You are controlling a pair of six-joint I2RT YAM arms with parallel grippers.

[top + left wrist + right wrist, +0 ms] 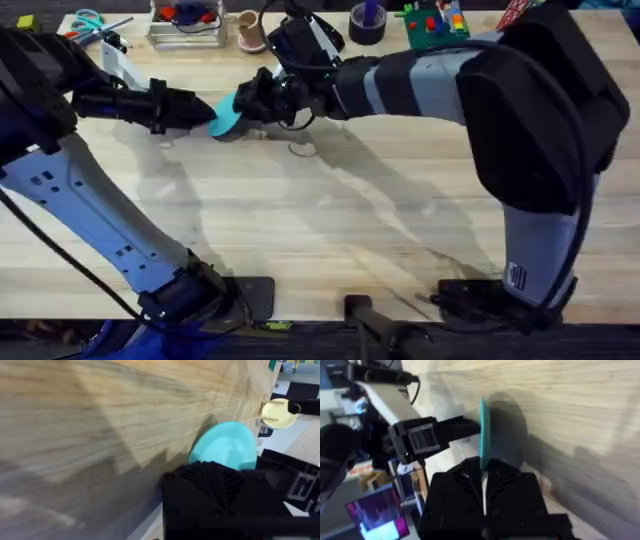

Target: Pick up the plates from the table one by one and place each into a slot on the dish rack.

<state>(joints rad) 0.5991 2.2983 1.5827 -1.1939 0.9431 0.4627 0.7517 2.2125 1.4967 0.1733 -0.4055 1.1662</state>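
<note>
Two grippers meet at one turquoise plate [228, 115] above the far part of the table [330, 230], at about 11 o'clock from the table's middle in the overhead view. The left gripper [207, 112] comes in from 9 o'clock and the right gripper [250, 103] comes in from 3 o'clock. The plate sits between them, standing on its edge.

In the right wrist view the plate [483, 430] is seen edge-on as a thin line. The right gripper [483, 467] has its two black fingers pressed on the plate's edge, one on each side. The left gripper [470, 427] touches the plate's face with its tip. In the left wrist view the plate [225, 447] shows its round face just past the left gripper [220, 472]. It is hard to tell if the left fingers are apart or together.

The near half of the table is wide bare wood with only shadows on it. A small clear ring [302, 149] lies on the wood just near the plate, at 5 o'clock from it.

Along the far edge stand a whitish crate with things in it, a black cup with a purple thing in it, scissors [88, 22] and green toy blocks [435, 25].
</note>
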